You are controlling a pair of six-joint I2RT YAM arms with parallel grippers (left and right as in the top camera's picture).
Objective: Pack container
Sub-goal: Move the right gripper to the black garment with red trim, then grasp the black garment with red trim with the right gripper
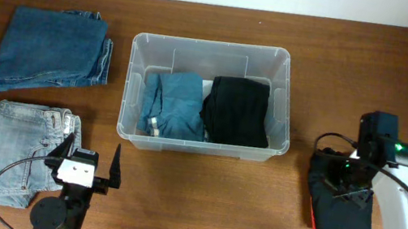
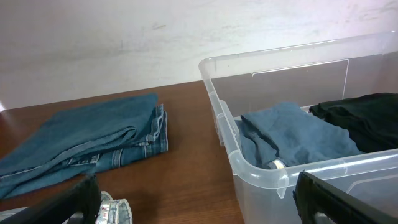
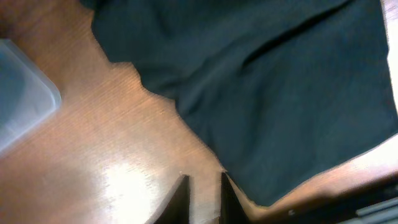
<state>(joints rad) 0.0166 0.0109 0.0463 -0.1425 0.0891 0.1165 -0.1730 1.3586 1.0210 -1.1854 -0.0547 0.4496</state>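
The clear plastic container [image 1: 134,79] stands mid-table and holds folded blue jeans [image 1: 175,106] and a folded black garment [image 1: 237,110]. It also shows in the left wrist view [image 2: 249,165]. My left gripper [image 1: 89,164] is wide open and empty, in front of the container's left corner, beside light jeans [image 1: 13,150]. My right gripper [image 1: 352,191] is over a dark folded garment [image 1: 344,217] at the right. In the right wrist view its fingers [image 3: 202,180] are drawn almost together, with nothing between them. They are above the table at the edge of that garment [image 3: 280,93].
Darker folded blue jeans [image 1: 49,53] lie at the back left and also show in the left wrist view [image 2: 87,140]. Bare wood lies between the container and the table's front edge. A corner of the container [image 3: 22,93] shows in the right wrist view.
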